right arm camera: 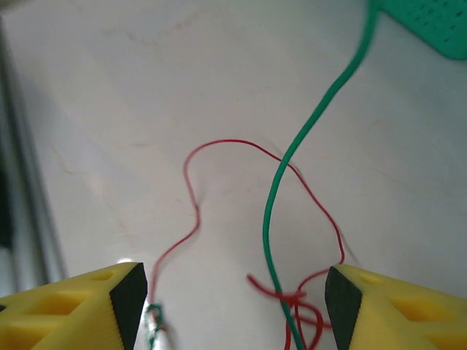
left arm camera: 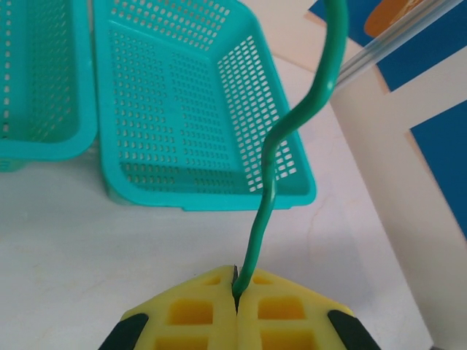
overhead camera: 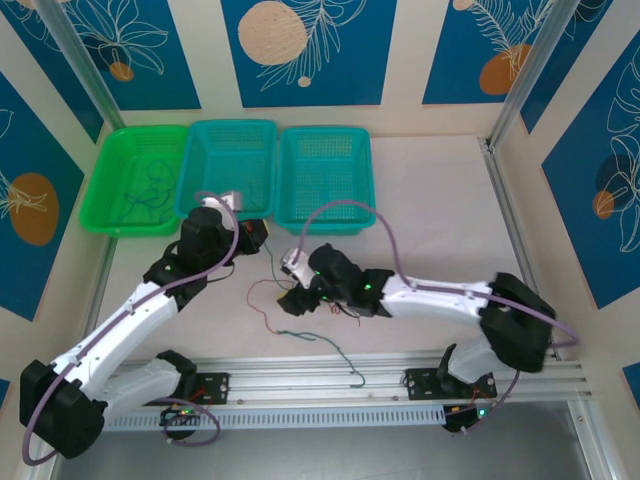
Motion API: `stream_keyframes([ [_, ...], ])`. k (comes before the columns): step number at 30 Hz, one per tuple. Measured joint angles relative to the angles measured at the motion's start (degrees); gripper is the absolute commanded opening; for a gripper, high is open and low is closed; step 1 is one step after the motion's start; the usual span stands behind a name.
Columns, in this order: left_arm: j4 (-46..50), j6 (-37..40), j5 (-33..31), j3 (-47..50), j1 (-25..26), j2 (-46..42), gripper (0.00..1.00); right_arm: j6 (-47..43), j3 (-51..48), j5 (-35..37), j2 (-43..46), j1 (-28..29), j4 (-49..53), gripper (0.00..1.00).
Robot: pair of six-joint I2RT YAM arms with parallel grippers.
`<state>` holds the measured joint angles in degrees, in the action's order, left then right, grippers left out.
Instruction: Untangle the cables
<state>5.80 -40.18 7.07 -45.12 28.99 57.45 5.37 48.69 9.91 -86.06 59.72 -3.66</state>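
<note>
My left gripper (left arm camera: 237,288) is shut on one end of a green cable (left arm camera: 271,182), which rises from between its yellow fingers and curves up out of the frame. In the top view the left gripper (overhead camera: 252,236) sits near the teal baskets, and the green cable (overhead camera: 272,272) runs from it toward the right gripper (overhead camera: 297,300). My right gripper (right arm camera: 233,288) stands open over the table. A red cable (right arm camera: 191,189) loops between its fingers, knotted around the green cable (right arm camera: 273,219) near the right finger. More green cable (overhead camera: 335,350) trails toward the front rail.
Three baskets line the back: a green basket (overhead camera: 108,185) with thin wires inside, and two teal baskets (overhead camera: 232,128) (overhead camera: 325,133). One teal basket (left arm camera: 211,189) lies just ahead of the left gripper. An aluminium rail (overhead camera: 380,378) runs along the front edge.
</note>
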Motion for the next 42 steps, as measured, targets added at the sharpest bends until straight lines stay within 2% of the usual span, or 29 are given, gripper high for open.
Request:
stream_keyframes([
  [1,-0.3,-0.3,0.4,-0.3,0.0,0.0,0.0,-1.0,1.3,1.0,-2.5,0.2,-0.2,0.6],
  [4,-1.1,-1.4,1.6,-1.0,-0.1,-0.1,0.0,-2.8,4.2,4.5,-8.4,0.3,-1.5,0.3],
  [6,-1.0,-2.0,2.2,-1.3,-0.5,-0.5,0.0,-2.4,5.7,7.9,-11.2,0.3,-1.5,0.16],
  [11,2.9,-2.8,3.7,-3.6,-6.4,-3.3,0.0,1.3,5.3,14.4,-12.3,-1.1,-0.1,0.15],
  [15,6.1,-3.0,6.1,-7.4,-14.5,-5.4,0.0,6.0,-0.5,16.6,-9.1,-4.4,0.7,0.23],
  [18,6.6,-3.0,7.6,-10.1,-18.8,-5.8,0.0,8.8,-5.0,17.6,-6.5,-7.1,3.3,0.25],
  [24,7.2,-3.0,9.5,-13.7,-21.9,-4.9,0.0,11.8,-8.6,18.6,-3.4,-9.5,7.0,0.26],
  [29,8.8,-1.0,9.6,-20.0,-23.0,-1.0,0.0,12.8,-8.6,17.1,1.0,-9.3,9.1,0.37],
  [34,10.6,3.2,7.2,-27.9,-25.5,4.2,0.0,14.4,-10.8,14.6,12.9,-9.0,9.9,0.54],
  [39,9.8,4.3,6.0,-33.2,-28.5,12.4,0.0,17.6,-13.5,13.0,30.2,-9.2,13.2,0.75],
  [42,9.4,3.7,7.0,-35.6,-30.3,18.9,0.0,20.1,-14.2,12.6,40.5,-10.0,15.4,0.84],
])
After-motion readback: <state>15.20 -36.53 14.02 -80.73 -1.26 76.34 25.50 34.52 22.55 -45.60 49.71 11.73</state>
